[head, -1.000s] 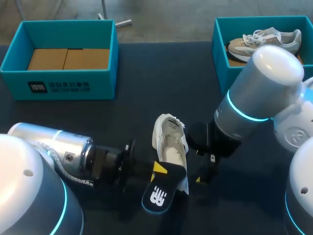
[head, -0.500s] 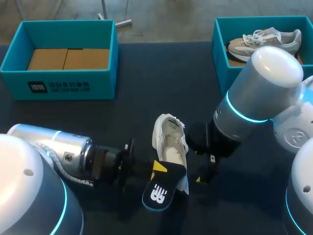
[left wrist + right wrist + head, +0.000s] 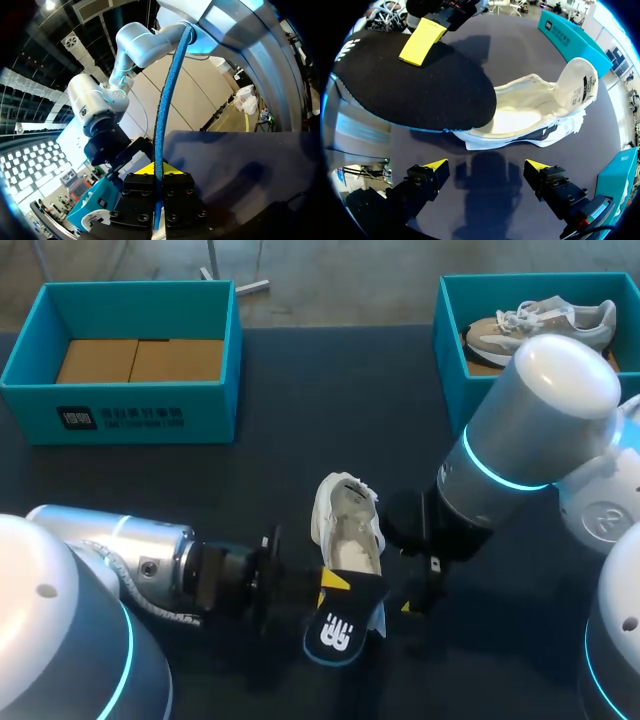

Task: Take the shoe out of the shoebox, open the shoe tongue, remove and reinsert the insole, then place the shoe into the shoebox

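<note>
Since the desk (image 3: 330, 390) carries the white shoe (image 3: 348, 525) loose, outside the left shoebox (image 3: 40, 412), reinsertion likely needs it braced. The right gripper (image 3: 487, 172), spread wide and empty just beside the shoe, should probably steady the upper. Black insole (image 3: 340, 625) hangs over the shoe's near end, pinched on edge by the left gripper (image 3: 157, 181); best tip its free end down into the opening, then slide it along. Writing: black print panel on the left shoebox wall, white logo on the insole, small tag inside the shoe; none read out.
</note>
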`<action>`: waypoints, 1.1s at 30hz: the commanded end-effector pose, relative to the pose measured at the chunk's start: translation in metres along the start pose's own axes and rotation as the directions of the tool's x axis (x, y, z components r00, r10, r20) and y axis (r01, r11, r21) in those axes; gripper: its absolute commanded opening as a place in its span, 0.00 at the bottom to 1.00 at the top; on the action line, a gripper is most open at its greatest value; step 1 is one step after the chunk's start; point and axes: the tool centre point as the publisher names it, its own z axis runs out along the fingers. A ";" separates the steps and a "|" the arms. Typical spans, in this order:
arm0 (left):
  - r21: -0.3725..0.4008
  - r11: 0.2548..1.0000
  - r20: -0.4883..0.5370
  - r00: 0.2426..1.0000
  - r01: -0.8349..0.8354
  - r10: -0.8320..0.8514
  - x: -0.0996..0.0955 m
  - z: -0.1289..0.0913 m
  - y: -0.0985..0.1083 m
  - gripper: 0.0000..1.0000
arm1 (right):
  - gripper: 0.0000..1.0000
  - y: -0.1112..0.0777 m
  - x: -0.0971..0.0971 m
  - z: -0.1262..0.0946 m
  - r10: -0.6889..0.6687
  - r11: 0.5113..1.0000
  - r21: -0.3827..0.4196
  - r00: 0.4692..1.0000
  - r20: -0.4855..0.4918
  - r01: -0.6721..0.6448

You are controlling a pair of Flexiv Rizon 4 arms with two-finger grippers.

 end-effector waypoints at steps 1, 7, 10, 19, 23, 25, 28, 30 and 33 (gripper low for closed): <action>-0.003 1.000 0.001 1.000 -0.001 0.001 0.001 0.005 0.002 0.00 | 1.00 0.000 0.001 0.002 0.001 1.000 0.001 1.000 0.003 -0.001; -0.006 1.000 0.005 1.000 0.002 -0.002 -0.001 0.009 0.006 0.00 | 1.00 0.000 0.001 0.002 0.001 1.000 0.001 1.000 0.003 -0.001; -0.009 1.000 0.012 1.000 0.008 -0.007 -0.002 0.011 0.008 0.00 | 1.00 0.000 0.001 0.002 0.001 1.000 0.001 1.000 0.003 -0.001; -0.033 0.999 0.029 0.999 0.018 -0.017 -0.005 0.012 0.015 0.00 | 1.00 0.000 0.001 0.002 0.001 1.000 0.001 1.000 0.003 -0.001; -0.038 0.999 0.034 0.999 0.023 -0.022 -0.006 0.012 0.017 0.00 | 1.00 0.000 0.001 0.002 0.001 1.000 0.001 1.000 0.003 -0.001; -0.042 0.999 0.035 0.999 0.026 -0.025 -0.007 0.012 0.017 0.00 | 1.00 0.000 0.001 0.002 0.001 1.000 0.001 1.000 0.003 -0.001; -0.047 0.998 0.038 0.999 0.030 -0.028 -0.007 0.010 0.018 0.00 | 1.00 0.000 0.001 0.002 0.001 1.000 0.001 1.000 0.003 -0.001; -0.051 0.998 0.040 0.999 0.033 -0.031 -0.007 0.008 0.018 0.00 | 1.00 0.000 0.001 0.002 0.001 1.000 0.001 1.000 0.003 -0.001; -0.055 0.998 0.043 0.999 0.035 -0.033 -0.007 0.006 0.018 0.00 | 1.00 0.000 0.001 0.002 0.001 1.000 0.001 1.000 0.003 -0.001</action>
